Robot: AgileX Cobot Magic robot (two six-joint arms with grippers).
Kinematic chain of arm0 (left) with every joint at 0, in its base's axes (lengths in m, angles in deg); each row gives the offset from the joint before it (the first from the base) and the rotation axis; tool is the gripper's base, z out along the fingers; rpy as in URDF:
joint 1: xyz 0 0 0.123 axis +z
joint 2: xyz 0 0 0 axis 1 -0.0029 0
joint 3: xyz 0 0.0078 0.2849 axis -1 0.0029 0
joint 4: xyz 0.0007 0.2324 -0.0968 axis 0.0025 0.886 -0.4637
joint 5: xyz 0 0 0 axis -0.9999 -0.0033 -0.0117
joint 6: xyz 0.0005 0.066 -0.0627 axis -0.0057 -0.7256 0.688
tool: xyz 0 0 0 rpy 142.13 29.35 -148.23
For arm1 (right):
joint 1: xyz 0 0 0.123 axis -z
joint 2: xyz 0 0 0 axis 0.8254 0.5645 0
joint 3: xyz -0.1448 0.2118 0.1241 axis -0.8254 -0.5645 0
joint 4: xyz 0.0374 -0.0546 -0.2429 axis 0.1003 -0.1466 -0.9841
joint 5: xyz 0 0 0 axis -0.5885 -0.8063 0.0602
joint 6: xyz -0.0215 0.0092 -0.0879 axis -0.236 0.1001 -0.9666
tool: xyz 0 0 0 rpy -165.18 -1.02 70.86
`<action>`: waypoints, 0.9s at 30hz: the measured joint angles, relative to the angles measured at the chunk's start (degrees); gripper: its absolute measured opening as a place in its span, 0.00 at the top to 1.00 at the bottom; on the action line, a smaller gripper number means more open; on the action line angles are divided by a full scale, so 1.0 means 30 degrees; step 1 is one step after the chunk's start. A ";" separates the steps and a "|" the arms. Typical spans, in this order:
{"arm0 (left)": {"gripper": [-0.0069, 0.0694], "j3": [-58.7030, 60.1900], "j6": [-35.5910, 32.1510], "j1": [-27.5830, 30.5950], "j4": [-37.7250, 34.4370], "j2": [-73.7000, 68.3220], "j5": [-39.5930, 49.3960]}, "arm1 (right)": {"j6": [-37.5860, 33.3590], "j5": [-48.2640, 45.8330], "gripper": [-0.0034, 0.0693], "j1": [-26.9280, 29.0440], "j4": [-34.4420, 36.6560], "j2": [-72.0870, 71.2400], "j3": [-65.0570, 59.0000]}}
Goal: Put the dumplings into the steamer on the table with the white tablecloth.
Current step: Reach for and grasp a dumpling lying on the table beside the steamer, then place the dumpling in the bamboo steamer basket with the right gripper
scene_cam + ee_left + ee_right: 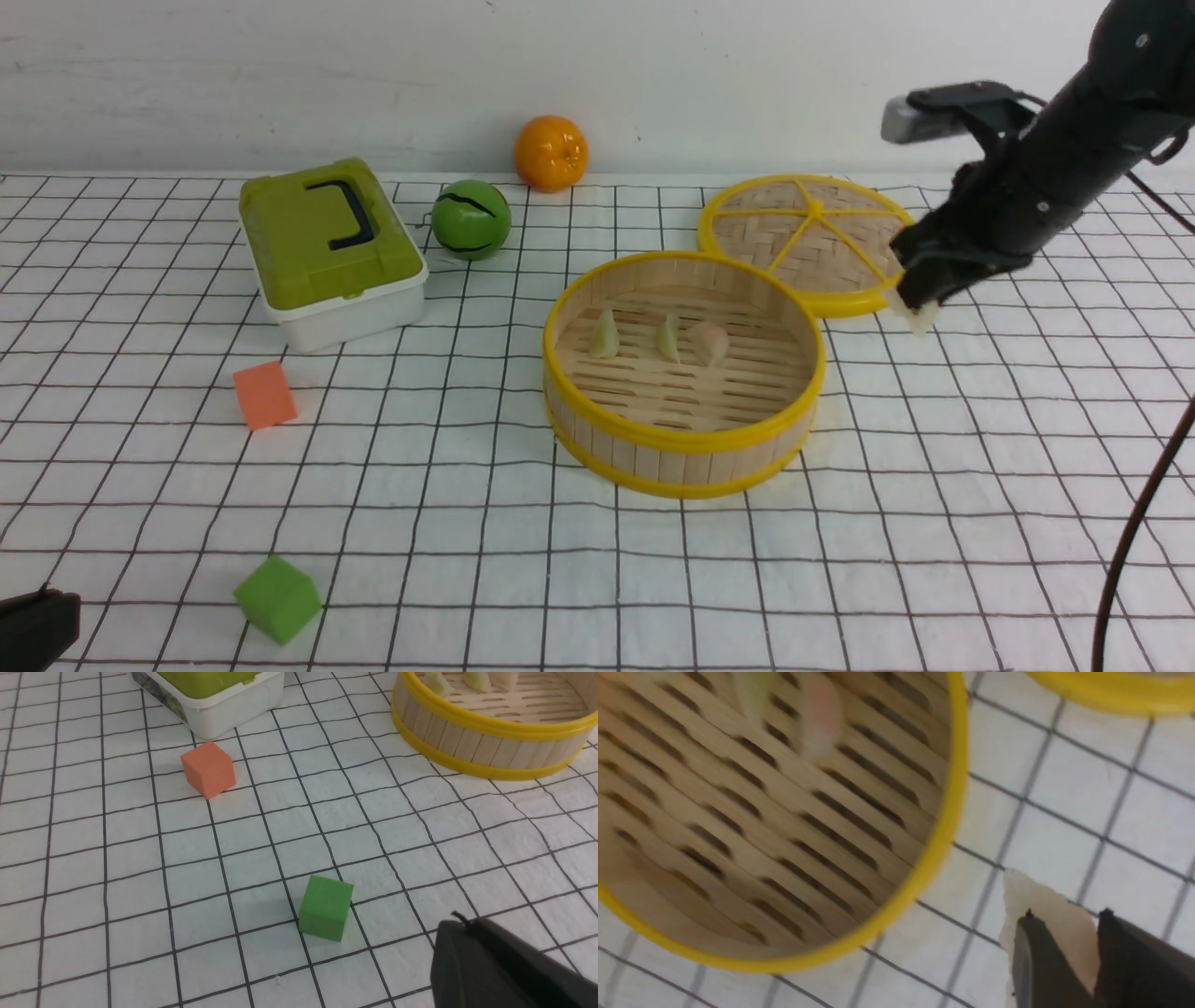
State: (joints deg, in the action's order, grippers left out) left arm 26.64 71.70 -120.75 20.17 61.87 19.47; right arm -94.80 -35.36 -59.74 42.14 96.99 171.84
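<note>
The steamer stands on the white tablecloth right of centre. Three dumplings lie on its slatted floor: two pale green and one whitish-pink. My right gripper is shut on the fourth, whitish dumpling and holds it in the air to the right of the steamer, over the lid's near edge. In the right wrist view the dumpling sits between the dark fingers, beside the steamer's rim. My left gripper is raised at the near left, jaws together and empty.
A flat woven lid with yellow spokes lies behind the steamer. A green-lidded box, a green ball and an orange stand at the back left. An orange cube and a green cube lie on the left.
</note>
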 joint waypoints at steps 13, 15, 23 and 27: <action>0.91 0.0000 0.0000 0.0000 0.0021 0.0000 0.0019 | -0.0624 0.4877 0.74 -0.2453 0.4755 0.3287 0.0044; 0.91 0.0000 0.0000 0.0000 0.0021 0.0000 0.0019 | -0.0446 0.5014 0.74 -0.2518 0.4422 0.3699 0.0044; 0.90 0.0000 0.0000 0.0000 0.0021 0.0000 0.0019 | 0.0905 0.5226 0.74 -0.2432 0.2995 0.3844 0.0044; 0.90 0.0000 0.0000 0.0000 0.0021 0.0000 0.0005 | 0.2329 0.5450 0.74 -0.2432 0.2232 0.4020 0.0044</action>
State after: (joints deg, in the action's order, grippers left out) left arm 26.64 71.70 -120.75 20.23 61.87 19.48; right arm -87.81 -19.01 -67.04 48.83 109.05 171.97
